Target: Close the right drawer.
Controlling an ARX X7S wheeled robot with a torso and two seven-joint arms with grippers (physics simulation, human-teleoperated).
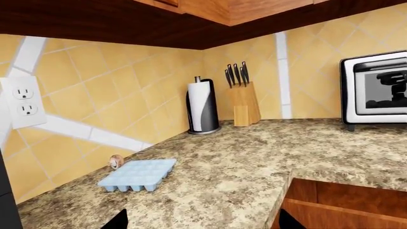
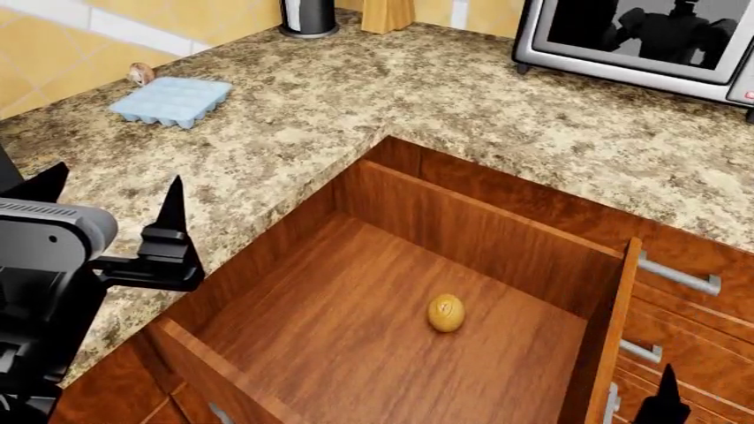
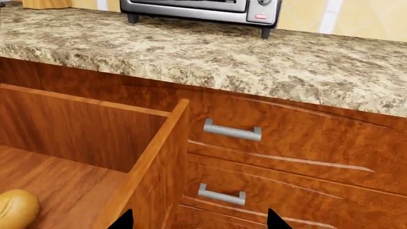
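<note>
The right drawer [image 2: 478, 231] is a deep reddish-brown wooden box that stands pulled far out below the corner of the countertop. A small yellow-brown potato [image 2: 446, 313] lies on its floor. The drawer's side wall [image 3: 159, 162] and the potato [image 3: 16, 207] show in the right wrist view, and a corner of the drawer [image 1: 346, 202] shows in the left wrist view. My left gripper [image 2: 115, 190] is open and empty over the counter edge left of the drawer; its view [image 1: 202, 222] shows granite between the tips. My right gripper [image 3: 199, 220] is open and empty beside the drawer's side wall; only one fingertip [image 2: 668, 402] shows in the head view.
Stacked drawer fronts with silver handles [image 3: 232, 130] sit right of the open drawer. On the granite counter [image 2: 353, 97] are a pale blue ice tray [image 2: 172, 100], a toaster oven [image 2: 642, 40], a paper towel holder [image 1: 202, 106] and a knife block [image 1: 245, 102].
</note>
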